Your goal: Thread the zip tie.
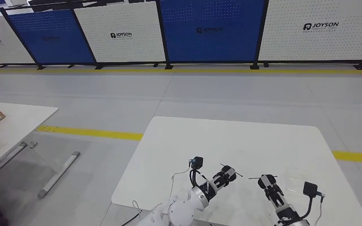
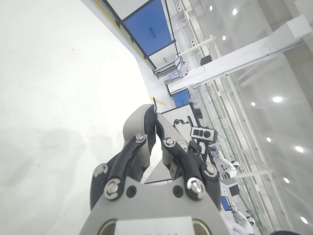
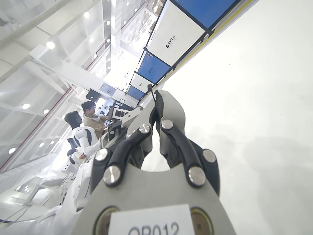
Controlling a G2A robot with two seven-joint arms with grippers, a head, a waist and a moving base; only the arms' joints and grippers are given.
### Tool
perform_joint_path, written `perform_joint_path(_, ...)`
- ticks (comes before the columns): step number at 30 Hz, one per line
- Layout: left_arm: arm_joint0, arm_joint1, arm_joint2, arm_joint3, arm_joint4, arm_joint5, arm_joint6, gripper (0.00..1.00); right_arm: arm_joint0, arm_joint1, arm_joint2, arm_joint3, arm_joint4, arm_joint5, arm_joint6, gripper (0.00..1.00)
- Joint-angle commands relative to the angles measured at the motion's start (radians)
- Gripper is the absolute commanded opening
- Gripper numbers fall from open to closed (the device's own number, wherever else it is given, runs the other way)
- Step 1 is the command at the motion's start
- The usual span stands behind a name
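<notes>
Both grippers hover well above the white table (image 1: 237,141) near its front edge, facing each other a short gap apart. My left gripper (image 1: 229,172) (image 2: 155,113) is shut on a thin black zip tie; a short tip (image 2: 154,103) pokes out past its fingertips. My right gripper (image 1: 264,181) (image 3: 156,99) is also shut on a black zip tie end (image 3: 150,90). In the top view thin black ends (image 1: 238,174) stick out from each gripper toward the other. Whether the two ends touch, or belong to one tie, I cannot tell.
The table's front edge (image 1: 169,207) lies below the grippers. A second white table (image 1: 22,118) stands at the far left. Blue and white partition panels (image 1: 209,31) line the back beyond a yellow floor stripe.
</notes>
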Motion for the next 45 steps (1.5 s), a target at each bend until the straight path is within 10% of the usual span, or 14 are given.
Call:
perform_joint_path(1, 0.0, 0.0, 0.0, 0.0, 0.0, 0.0, 0.0, 0.0, 0.007, -0.004, -0.004, 0.0, 0.005, 0.032, 0.002, 0.0)
perform_joint_path(15, -0.028, -0.015, 0.04, 0.034, 0.115, 0.045, 0.112, 0.0, 0.007, -0.004, -0.004, 0.0, 0.005, 0.032, 0.002, 0.0)
perform_joint_path(30, -0.028, -0.015, 0.04, 0.034, 0.115, 0.045, 0.112, 0.0, 0.097, -0.045, -0.092, 0.034, -0.031, 0.147, -0.011, 0.0)
perform_joint_path(45, -0.028, -0.015, 0.04, 0.034, 0.115, 0.045, 0.112, 0.0, 0.068, -0.055, -0.043, 0.036, -0.013, 0.11, -0.038, 0.0)
